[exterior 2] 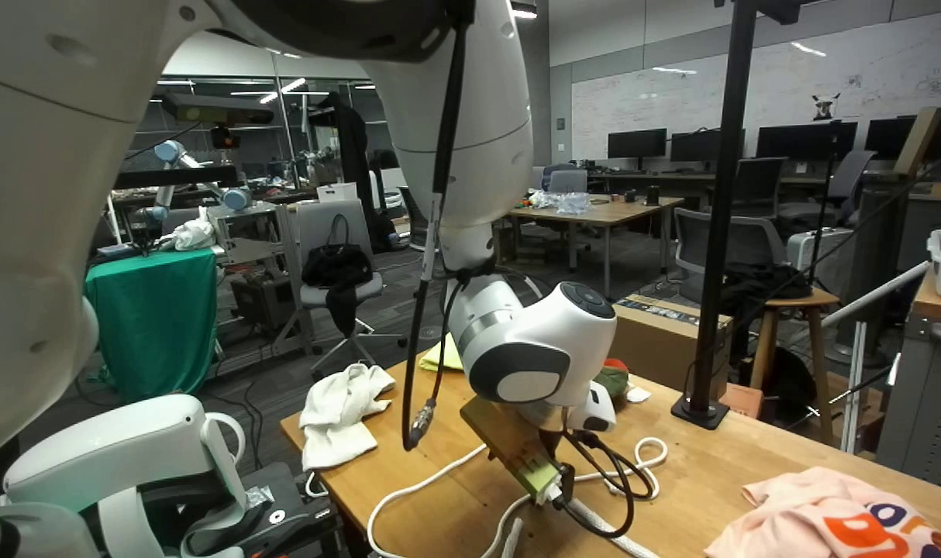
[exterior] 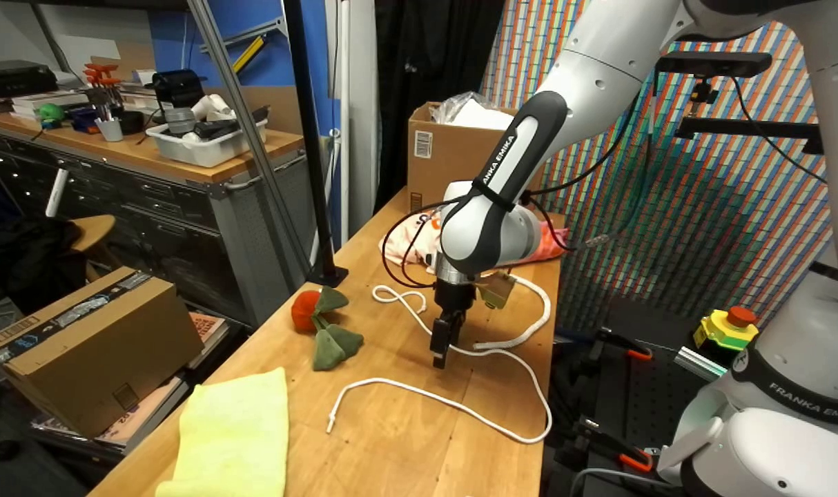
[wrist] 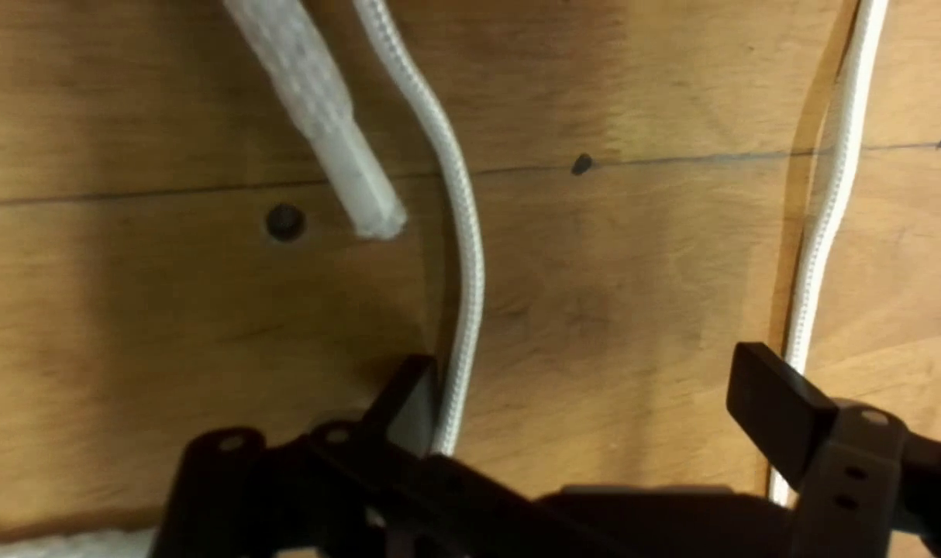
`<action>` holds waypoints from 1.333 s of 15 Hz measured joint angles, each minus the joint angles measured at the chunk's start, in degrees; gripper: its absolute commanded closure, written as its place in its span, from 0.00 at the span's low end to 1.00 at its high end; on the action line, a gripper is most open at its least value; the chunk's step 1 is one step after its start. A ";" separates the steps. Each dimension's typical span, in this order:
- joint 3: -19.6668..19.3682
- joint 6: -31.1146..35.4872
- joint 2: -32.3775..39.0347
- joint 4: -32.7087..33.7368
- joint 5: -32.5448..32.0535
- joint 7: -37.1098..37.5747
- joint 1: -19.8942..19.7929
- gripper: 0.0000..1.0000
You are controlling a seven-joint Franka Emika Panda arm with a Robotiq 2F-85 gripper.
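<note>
Gripper (wrist: 592, 385) stands spread wide near thin white rope (wrist: 470, 240) | thicker rope (wrist: 315, 101) (its end blunt) lies just beside thin white rope

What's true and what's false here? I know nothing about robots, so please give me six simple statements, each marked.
1. White rope lies on the wooden table. True.
2. The jaws are shut on the rope. False: they stand open.
3. A yellow cloth lies on the table. True.
4. The cloth is wrapped around the rope. False: they lie apart.
5. A black bag sits on a chair. True.
6. The chair is bright green. False: it is grey.
</note>
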 measured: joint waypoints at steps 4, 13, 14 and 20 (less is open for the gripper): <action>1.64 -1.72 0.65 0.00 0.16 -0.30 0.36 0.00; 6.31 -3.91 0.98 0.21 3.03 -0.38 2.61 0.00; 6.87 -3.92 0.98 0.27 3.52 -0.38 2.99 0.00; 8.63 -4.10 0.98 0.53 4.80 -0.38 4.86 0.00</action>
